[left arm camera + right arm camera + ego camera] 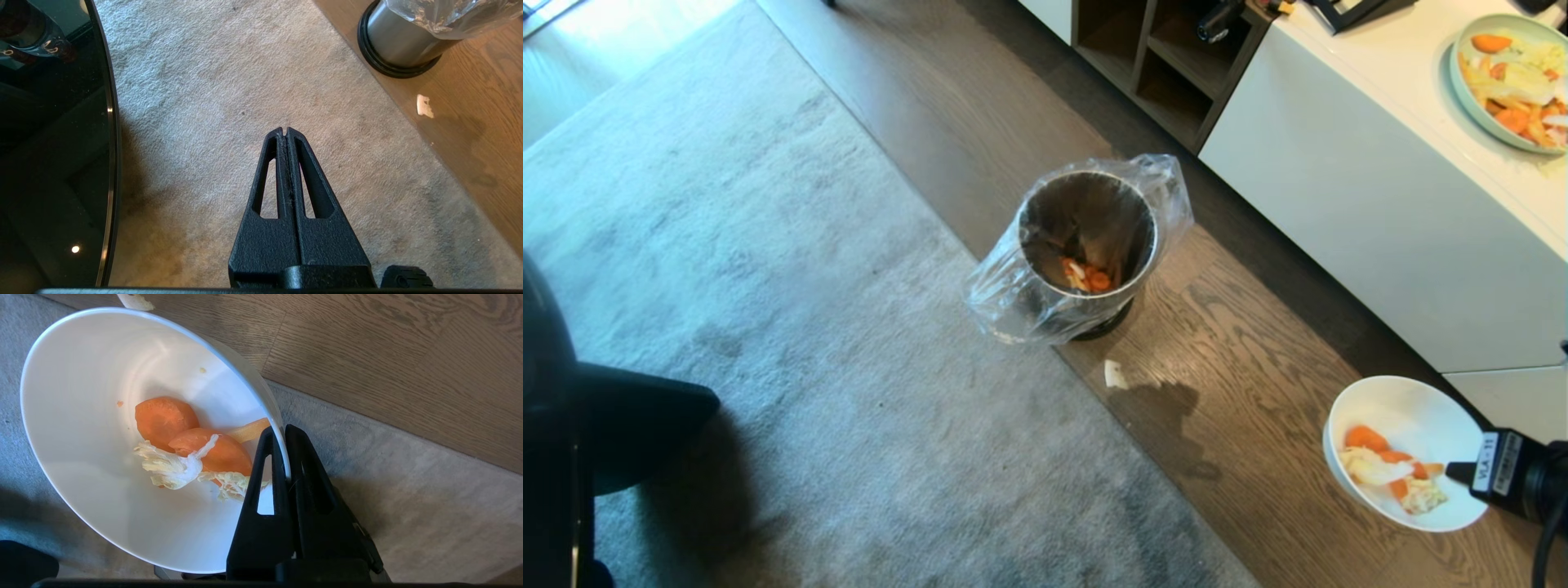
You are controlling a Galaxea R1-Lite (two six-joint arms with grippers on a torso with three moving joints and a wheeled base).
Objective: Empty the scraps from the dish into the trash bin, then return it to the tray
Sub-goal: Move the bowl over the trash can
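One white bowl (1401, 425) of scraps (1390, 472) held over the floor, well short of the bin (1086, 245).

Two fingers of the right hand (284, 435) pinch the bowl's rim, one inside and one outside, closed tight on it; the bowl hangs above the wooden floor (1258, 343) beside the white cabinet (1380, 229), with orange slices and pale leafy bits lying near the gripped edge. The steel bin, lined with a clear bag (1013, 302), stands apart at the edge of the grey rug (768, 327) and has a few orange pieces inside. A small white scrap (1116, 374) lies on the floor just beside its base. On the cabinet's worktop sits a green plate (1462, 90) heaped with food. The left hand (285, 132) hangs over the rug, fingers pressed together and holding nothing, next to a black glass tabletop (53, 143).
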